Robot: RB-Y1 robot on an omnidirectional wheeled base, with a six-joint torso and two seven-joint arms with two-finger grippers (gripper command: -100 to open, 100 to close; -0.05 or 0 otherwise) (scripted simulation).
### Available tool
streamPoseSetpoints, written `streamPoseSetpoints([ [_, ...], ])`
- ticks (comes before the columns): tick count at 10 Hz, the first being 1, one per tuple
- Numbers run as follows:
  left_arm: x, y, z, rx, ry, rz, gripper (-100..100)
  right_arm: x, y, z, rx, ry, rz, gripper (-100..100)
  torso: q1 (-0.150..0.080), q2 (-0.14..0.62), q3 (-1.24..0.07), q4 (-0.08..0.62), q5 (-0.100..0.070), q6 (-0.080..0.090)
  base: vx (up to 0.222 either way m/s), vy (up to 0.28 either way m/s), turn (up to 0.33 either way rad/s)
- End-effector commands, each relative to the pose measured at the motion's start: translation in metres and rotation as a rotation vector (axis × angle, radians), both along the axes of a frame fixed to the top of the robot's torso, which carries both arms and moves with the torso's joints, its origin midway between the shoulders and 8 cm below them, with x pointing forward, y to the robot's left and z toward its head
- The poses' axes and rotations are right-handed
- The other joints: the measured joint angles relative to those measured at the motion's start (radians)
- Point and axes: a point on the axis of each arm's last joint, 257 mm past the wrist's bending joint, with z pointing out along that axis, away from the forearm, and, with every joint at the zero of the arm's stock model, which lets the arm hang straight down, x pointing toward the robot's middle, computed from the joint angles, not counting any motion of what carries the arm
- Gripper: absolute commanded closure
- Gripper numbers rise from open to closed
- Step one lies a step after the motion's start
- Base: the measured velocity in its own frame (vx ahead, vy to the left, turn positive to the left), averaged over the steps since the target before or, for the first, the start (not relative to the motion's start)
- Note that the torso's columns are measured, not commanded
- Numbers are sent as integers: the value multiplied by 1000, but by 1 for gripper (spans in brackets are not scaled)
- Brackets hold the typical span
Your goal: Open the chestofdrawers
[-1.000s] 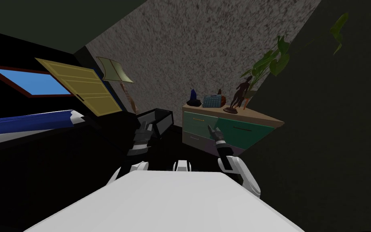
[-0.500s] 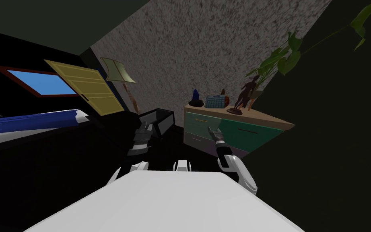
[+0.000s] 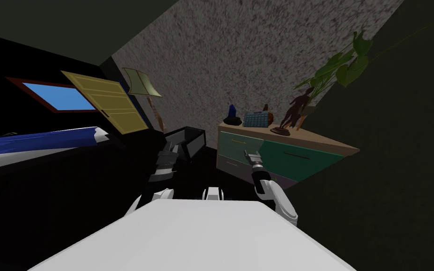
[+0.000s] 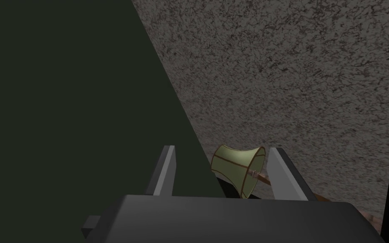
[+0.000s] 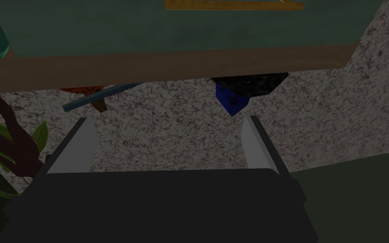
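Chest of drawers (image 3: 301,162) stands right of centre in the head view, against the speckled grey wall, with a wooden top, a pale green drawer front on its left half and a teal one on its right. A thin brass handle (image 3: 236,140) runs across the pale drawer. On the top, from left to right, stand a blue object (image 3: 232,112), a small calendar (image 3: 257,119) and a dark figurine (image 3: 297,110), with a leafy plant (image 3: 348,66) rising behind them. The right end effector (image 3: 251,155) hangs in front of the chest, where the two drawer fronts meet; whether it touches them I cannot tell. In the right wrist view the right end effector (image 5: 168,119) has its fingers spread apart with nothing between them, and the handle (image 5: 233,5) lies well beyond their tips. The left end effector (image 3: 170,149) sits left of centre beside a dark open bin (image 3: 190,137); its wrist view shows the fingers (image 4: 165,168) parted and empty, with a lamp shade (image 4: 238,168) beyond them.
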Motion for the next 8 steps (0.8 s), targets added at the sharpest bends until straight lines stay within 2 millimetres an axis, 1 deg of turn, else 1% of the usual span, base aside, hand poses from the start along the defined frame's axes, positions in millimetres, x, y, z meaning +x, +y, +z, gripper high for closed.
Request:
streamPoseSetpoints([
  [1,0,0,0,0,0,0,0,2,-11,-11,-96,38,-46,-100,1,-1,0,0,0,0,29,40,40],
  [2,0,0,0,0,0,0,0,4,-21,-22,-146,70,-85,-100,2,-1,-1,0,1,0,36,51,64],
  [4,0,0,0,0,0,0,0,3,-21,-21,-184,73,-89,-100,2,-1,-1,0,1,0,31,33,11],
  [5,0,0,0,0,0,0,0,4,-31,-31,-242,107,-128,-100,0,0,0,0,0,0,33,30,72],
  [6,0,0,0,0,0,0,0,4,-31,-30,-269,108,-131,-100,1,-1,0,0,0,0,31,32,43],
  [7,0,0,0,0,0,0,0,5,-40,-39,-333,140,-161,-100,2,-1,0,0,1,0,34,49,87],
  [8,0,0,0,0,0,0,0,5,-42,-38,-354,142,-171,-100,3,-1,-1,0,1,0,35,42,26],
])
